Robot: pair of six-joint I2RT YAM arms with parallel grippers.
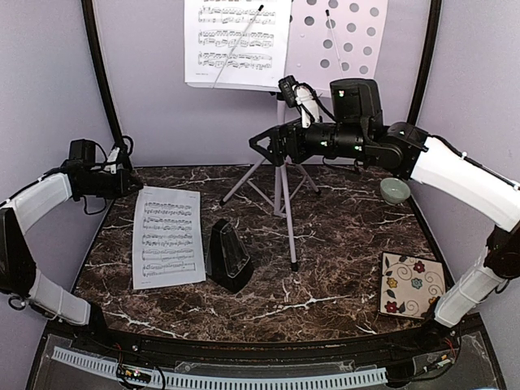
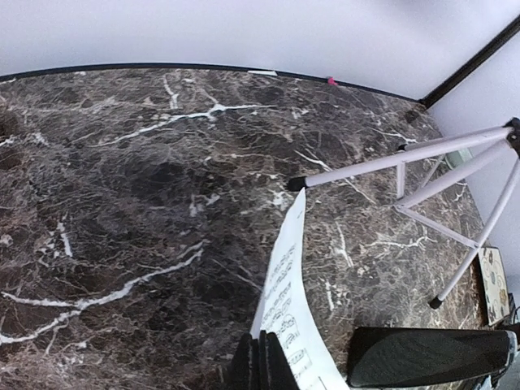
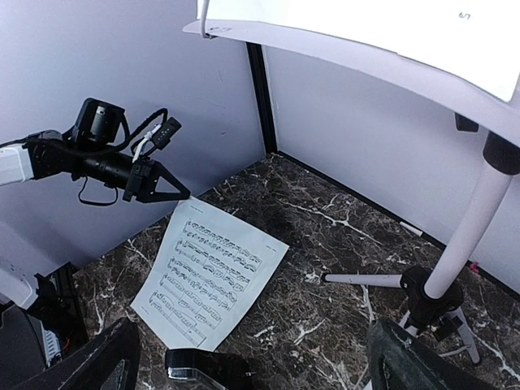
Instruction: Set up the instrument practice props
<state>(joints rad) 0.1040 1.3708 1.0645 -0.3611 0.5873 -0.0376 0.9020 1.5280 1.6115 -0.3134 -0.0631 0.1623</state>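
The white music stand's hole-dotted desk (image 1: pixel 341 36) is at the top back, on its silver tripod pole (image 1: pixel 280 183). One music sheet (image 1: pixel 236 41) stands on the desk. The second music sheet (image 1: pixel 166 236) hangs from my left gripper at the left, also in the right wrist view (image 3: pixel 211 272). The black metronome (image 1: pixel 227 256) stands just right of it. My left gripper (image 1: pixel 136 184) is shut at that sheet's far left corner, the paper edge (image 2: pixel 280 292) running into its fingers (image 2: pixel 264 366). My right gripper (image 1: pixel 258 148) is open and empty, high beside the pole (image 3: pixel 471 227).
A small pale green bowl (image 1: pixel 395 190) sits at the back right. A floral tile (image 1: pixel 413 284) lies at the front right. The tripod legs (image 1: pixel 291 236) spread over the table's middle back. Black frame posts and walls close in the sides.
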